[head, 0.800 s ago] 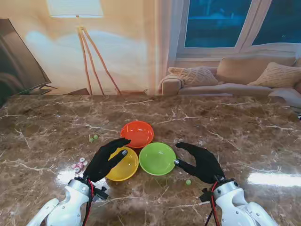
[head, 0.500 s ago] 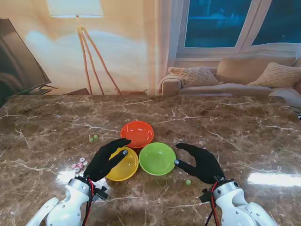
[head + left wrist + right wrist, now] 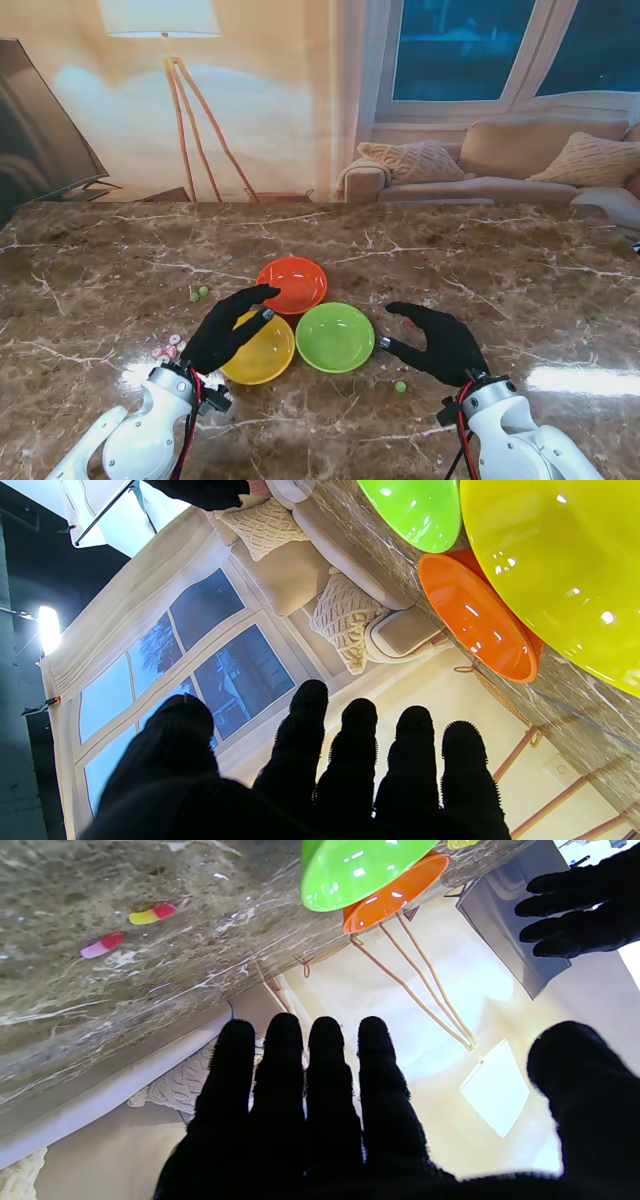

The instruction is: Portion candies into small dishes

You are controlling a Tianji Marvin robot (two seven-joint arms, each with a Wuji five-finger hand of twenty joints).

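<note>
Three dishes [image 3: 297,318] on brown marble table [image 3: 520,270], sofa [image 3: 500,165] behind; left hand [image 3: 228,330] spread empty over yellow dish [image 3: 262,352], right hand [image 3: 440,343] released beside green dish [image 3: 335,337].

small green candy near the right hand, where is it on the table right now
In the stand view the small round green candy lies on the brown marble table, right of centre, nearer to me than the shiny green plastic dish, just left of the black-gloved right hand.

We see a brown marble table [image 3: 500,260] veined with white. On it sit three glossy round plastic dishes: an orange dish [image 3: 292,282], a lime-green dish [image 3: 335,336] and a yellow dish [image 3: 262,355]. Both our hands, the left hand [image 3: 228,330] and right hand [image 3: 440,343], wear black gloves. Small candies show pink-and-white [image 3: 167,350], pale green [image 3: 400,386], and, in the right wrist view, yellow-and-red [image 3: 146,914] and pink-and-red [image 3: 97,944].
</note>
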